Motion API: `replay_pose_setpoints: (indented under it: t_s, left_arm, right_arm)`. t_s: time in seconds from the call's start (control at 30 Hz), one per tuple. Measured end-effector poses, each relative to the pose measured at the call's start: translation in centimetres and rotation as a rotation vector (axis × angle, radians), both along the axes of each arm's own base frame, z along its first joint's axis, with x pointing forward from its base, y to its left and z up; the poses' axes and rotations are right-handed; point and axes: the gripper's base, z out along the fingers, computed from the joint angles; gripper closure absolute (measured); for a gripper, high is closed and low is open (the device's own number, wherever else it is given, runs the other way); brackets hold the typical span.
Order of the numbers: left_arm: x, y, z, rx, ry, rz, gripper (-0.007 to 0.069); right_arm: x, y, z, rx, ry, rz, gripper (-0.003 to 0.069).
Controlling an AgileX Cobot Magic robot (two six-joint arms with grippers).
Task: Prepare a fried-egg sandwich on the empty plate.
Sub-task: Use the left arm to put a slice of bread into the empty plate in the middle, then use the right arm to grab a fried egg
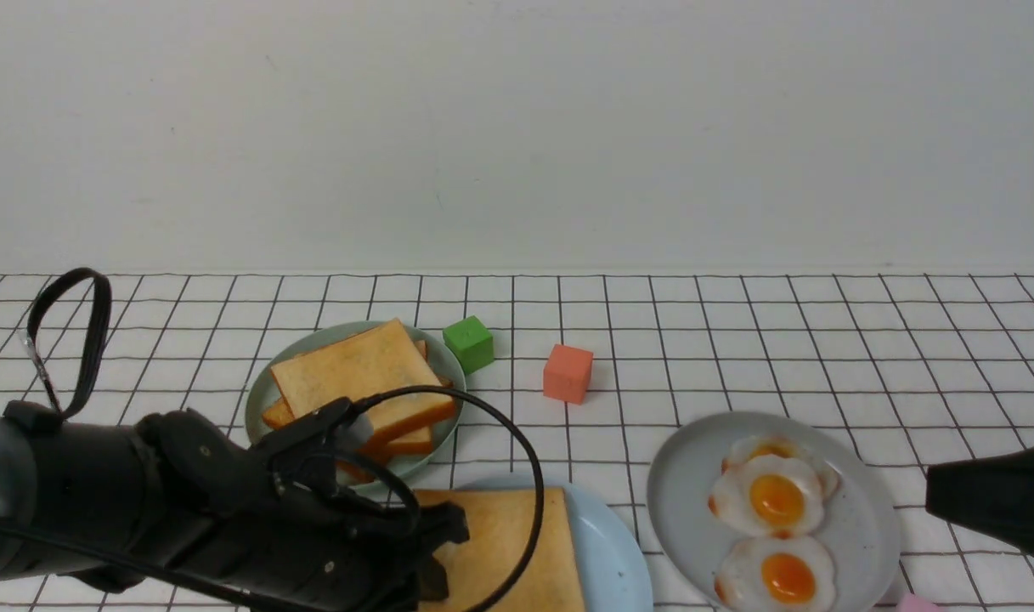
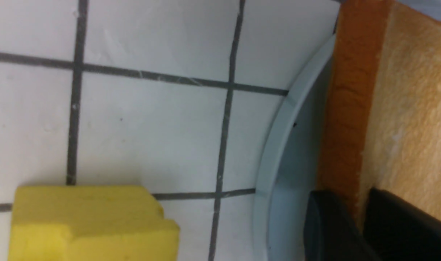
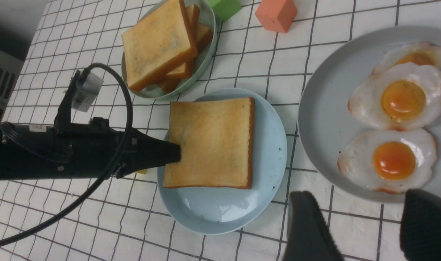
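Two black fingers (image 2: 405,228) of my left gripper (image 3: 177,155) flank the left edge of a toast slice (image 3: 213,141). One is over its top face and one beside the crust, but I cannot tell whether they pinch it or only stand around it. The slice lies flat on the sky-blue plate (image 3: 267,152), toward the plate's left side, with one corner past the rim. It is the only part of the sandwich on the plate.

A yellow block (image 2: 86,224) sits on the checked cloth just left of the plate. Behind the plate is a pale green plate (image 1: 262,399) holding a pile of toast (image 3: 157,43), with a green cube (image 3: 225,7) and an orange cube (image 3: 276,12) beyond.

My right gripper (image 3: 361,194) hangs with its jaws wide apart and nothing between them, high above the table to the right of the grey plate (image 3: 321,108), which carries three fried eggs (image 3: 403,99).
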Motion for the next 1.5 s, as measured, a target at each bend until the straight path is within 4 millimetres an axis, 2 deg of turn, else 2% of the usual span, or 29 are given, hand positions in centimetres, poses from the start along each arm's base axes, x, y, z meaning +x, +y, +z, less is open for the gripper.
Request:
replay_pose_setpoints:
  t_s: [0.13, 0.17, 0.27, 0.3, 0.37, 0.43, 0.47, 0.5, 0.53, 0.57, 0.63, 0.7, 0.77, 0.83, 0.87, 1.07, 1.17, 1.23, 1.33, 1.5]
  left_arm:
    - [-0.5, -0.1, 0.9, -0.006, -0.016, -0.078, 0.0221]
    - [-0.6, -0.1, 0.9, -0.004, -0.019, -0.085, 0.0211]
    - [-1.0, 0.0, 3.2, -0.020, -0.080, -0.137, 0.0052]
    - [-1.1, 0.1, 3.4, -0.021, -0.083, -0.137, 0.0052]
    - [-1.2, 0.9, 5.4, -0.040, -0.118, -0.134, -0.0008]
    - [-1.1, 2.1, 7.2, -0.039, -0.147, -0.134, -0.0020]
    - [-1.0, 2.2, 7.2, -0.036, -0.150, -0.132, -0.0020]
    - [-1.1, 3.1, 9.0, -0.028, -0.183, -0.155, -0.0006]
    - [-1.0, 3.2, 9.3, -0.024, -0.193, -0.161, -0.0003]
    - [-1.4, 3.6, 10.8, -0.014, -0.231, -0.207, 0.0026]
    - [-2.3, 3.5, 13.2, -0.002, -0.299, -0.327, 0.0126]
    - [-3.6, 3.1, 15.1, -0.013, -0.362, -0.441, 0.0276]
    - [-4.8, 2.5, 16.0, -0.043, -0.383, -0.520, 0.0466]
    - [-5.6, 1.9, 16.3, -0.053, -0.388, -0.577, 0.0597]
    - [-6.0, 1.5, 16.3, -0.052, -0.390, -0.605, 0.0634]
    - [-7.7, -1.0, 16.1, -0.008, -0.417, -0.718, 0.0638]
    - [-8.3, -1.9, 16.0, 0.006, -0.430, -0.738, 0.0638]
    - [-8.7, -2.4, 16.0, 0.020, -0.440, -0.740, 0.0638]
    - [-8.8, -2.5, 15.9, 0.028, -0.429, -0.718, 0.0638]
    - [-8.6, -2.5, 16.0, 0.027, -0.435, -0.700, 0.0638]
  right_arm:
    - [0.1, 0.0, 0.0, 0.003, 0.000, -0.004, 0.0273]
    - [0.1, 0.0, 0.0, 0.004, 0.001, -0.005, 0.0272]
    - [1.1, 0.1, 0.4, 0.014, 0.022, -0.023, 0.0214]
    - [1.1, 0.1, 0.4, 0.013, 0.022, -0.023, 0.0214]
    - [2.3, 0.2, 0.5, 0.001, 0.045, -0.025, 0.0156]
    - [3.4, 0.3, 0.1, -0.008, 0.078, -0.023, 0.0118]
    - [3.5, 0.3, 0.0, -0.009, 0.081, -0.023, 0.0116]
    - [4.6, 0.4, -0.9, -0.026, 0.122, -0.016, 0.0097]
    - [4.7, 0.4, -1.0, -0.029, 0.127, -0.015, 0.0095]
    - [5.6, 0.5, -1.9, -0.039, 0.167, -0.014, 0.0090]
    - [7.3, 0.6, -3.6, -0.049, 0.233, -0.028, 0.0086]
    - [8.7, 0.6, -5.1, -0.054, 0.280, -0.049, 0.0085]
    - [10.3, 0.6, -6.8, -0.064, 0.320, -0.078, 0.0085]
    - [11.8, 0.7, -8.1, -0.091, 0.342, -0.072, 0.0085]
    - [12.5, 0.8, -8.5, -0.112, 0.345, -0.054, 0.0085]
    - [16.9, 1.1, -9.5, -0.177, 0.377, 0.046, 0.0102]
    - [18.5, 0.8, -10.1, -0.185, 0.405, 0.053, 0.0109]
    - [19.7, -0.2, -10.8, -0.202, 0.435, 0.056, 0.0110]
    - [20.5, -1.4, -11.8, -0.212, 0.465, 0.050, 0.0110]
    - [21.0, -1.5, -13.0, -0.210, 0.483, 0.066, 0.0113]
